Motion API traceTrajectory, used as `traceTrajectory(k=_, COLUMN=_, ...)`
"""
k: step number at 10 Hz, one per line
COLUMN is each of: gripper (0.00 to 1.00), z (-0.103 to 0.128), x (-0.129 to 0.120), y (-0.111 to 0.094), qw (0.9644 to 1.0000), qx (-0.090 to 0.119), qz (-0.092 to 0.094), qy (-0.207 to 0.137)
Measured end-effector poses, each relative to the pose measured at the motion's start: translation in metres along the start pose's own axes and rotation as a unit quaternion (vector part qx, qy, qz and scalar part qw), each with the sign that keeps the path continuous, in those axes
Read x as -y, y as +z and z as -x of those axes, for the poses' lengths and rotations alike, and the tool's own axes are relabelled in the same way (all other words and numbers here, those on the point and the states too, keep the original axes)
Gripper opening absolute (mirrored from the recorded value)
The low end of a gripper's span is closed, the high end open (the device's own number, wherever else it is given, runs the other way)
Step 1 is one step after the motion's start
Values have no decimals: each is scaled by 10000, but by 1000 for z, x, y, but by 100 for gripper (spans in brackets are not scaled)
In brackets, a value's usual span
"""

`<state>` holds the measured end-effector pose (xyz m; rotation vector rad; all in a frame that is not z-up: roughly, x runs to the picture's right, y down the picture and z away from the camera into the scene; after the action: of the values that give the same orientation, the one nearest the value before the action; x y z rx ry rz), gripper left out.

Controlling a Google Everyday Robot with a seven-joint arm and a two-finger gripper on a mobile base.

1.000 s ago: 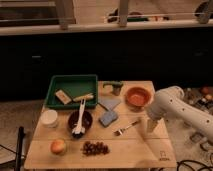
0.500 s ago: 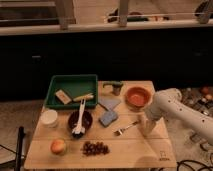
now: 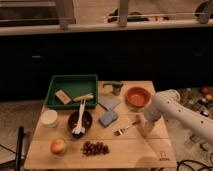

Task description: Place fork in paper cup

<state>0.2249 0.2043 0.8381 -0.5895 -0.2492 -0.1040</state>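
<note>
The silver-grey fork lies on the wooden table, right of centre, tines toward the front left. The white paper cup stands upright near the table's left edge, far from the fork. My gripper hangs from the white arm, which comes in from the right. It sits just right of the fork's handle end, close to the table top. I cannot tell whether it touches the fork.
A dark bowl holds a white plastic utensil. A blue sponge and a flat grey-blue cloth lie in the middle. An orange bowl and a green mug stand at the back. A green tray is at the back left. A peach and grapes are at the front.
The arm has shifted slightly left, bringing the gripper a little closer to the fork's handle. The fork and the cup have not moved.
</note>
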Motion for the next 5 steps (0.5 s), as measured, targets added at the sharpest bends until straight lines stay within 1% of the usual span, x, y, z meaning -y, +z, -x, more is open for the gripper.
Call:
traceTrajectory(k=2, gripper=80, z=29, x=0, y=-1, qw=9983, qx=5, qz=-12, qy=-581)
traceTrajectory(k=3, gripper=80, z=39, x=-1, y=-2, qw=9961, qx=10, qz=8, qy=-883)
traceTrajectory(k=4, gripper=80, z=48, x=-2, y=-2, qw=9928, qx=7, qz=52, qy=-1198)
traceTrajectory(k=5, gripper=80, z=57, x=-3, y=1, qw=9884, qx=-25, qz=166, qy=-1511)
